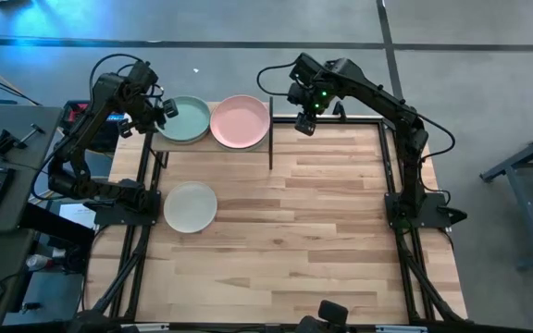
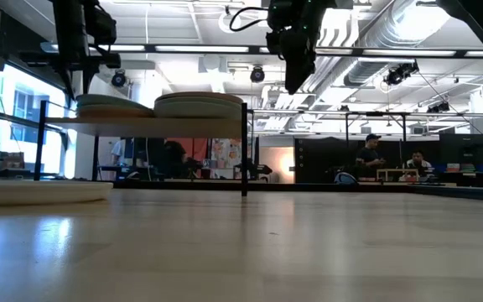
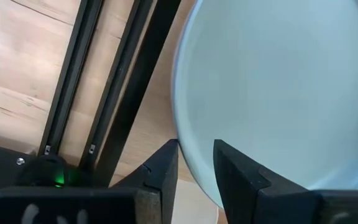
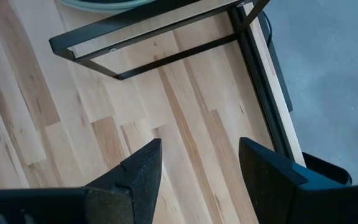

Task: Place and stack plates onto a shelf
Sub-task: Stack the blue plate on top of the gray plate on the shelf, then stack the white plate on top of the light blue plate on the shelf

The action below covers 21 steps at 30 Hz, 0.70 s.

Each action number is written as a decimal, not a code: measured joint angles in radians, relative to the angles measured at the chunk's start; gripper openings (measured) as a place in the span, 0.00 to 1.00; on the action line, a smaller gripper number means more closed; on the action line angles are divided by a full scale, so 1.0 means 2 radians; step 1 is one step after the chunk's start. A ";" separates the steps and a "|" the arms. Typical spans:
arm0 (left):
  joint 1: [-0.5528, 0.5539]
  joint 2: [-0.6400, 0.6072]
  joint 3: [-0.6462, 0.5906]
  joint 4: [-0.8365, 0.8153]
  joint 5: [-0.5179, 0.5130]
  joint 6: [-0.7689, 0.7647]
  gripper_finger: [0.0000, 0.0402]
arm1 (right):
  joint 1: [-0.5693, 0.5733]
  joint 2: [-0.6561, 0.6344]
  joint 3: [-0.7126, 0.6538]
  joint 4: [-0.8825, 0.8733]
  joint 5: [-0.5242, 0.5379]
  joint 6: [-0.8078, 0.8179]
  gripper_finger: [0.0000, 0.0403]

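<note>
Plates sit in three places on this table. On the far left, the left gripper (image 1: 167, 109) hangs at the outer edge of the shelf (image 1: 213, 144), and the pale green plate (image 1: 183, 119) lies directly in front of its fingers. It is round, shallow and matte, and it rests on top of a stack. In the left wrist view the rim of this plate (image 3: 278, 87) passes through the narrow gap between the two fingers (image 3: 241, 177); the jaws stand a little apart and I cannot tell if they touch the rim or grip it. Below this gripper, on the side of the arm's base, a white plate (image 1: 190, 206) lies alone and flat on the plank tabletop (image 1: 294, 222), well apart from the shelf.

Just to the right of the green plate, touching it or almost touching it, the pink plate (image 1: 240, 121) sits on the other half of the shelf. In the low view both stacks (image 2: 198, 104) look like flat discs on the raised board, which stands on thin black posts (image 2: 244, 151), and the white plate (image 2: 36, 191) shows at the left edge on the table.

Further right, the right gripper (image 1: 305, 125) hovers above the table just beside the right end of the shelf, near the pink plate but not touching it. Its fingers (image 4: 135, 177) are about half open with nothing between them, only bare wood and the black frame of the shelf (image 4: 148, 37) ahead. People sit far behind the table in the room.
</note>
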 joint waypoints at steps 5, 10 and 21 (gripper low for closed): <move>0.000 -0.004 0.000 0.000 0.007 0.013 0.21 | 0.000 0.000 0.000 0.000 0.000 0.000 0.47; 0.000 -0.017 0.000 0.006 0.003 0.014 0.20 | 0.000 0.000 0.000 0.000 0.001 0.001 0.47; 0.000 -0.031 0.000 0.054 0.027 0.015 0.20 | 0.000 0.000 0.000 0.000 0.001 0.006 0.47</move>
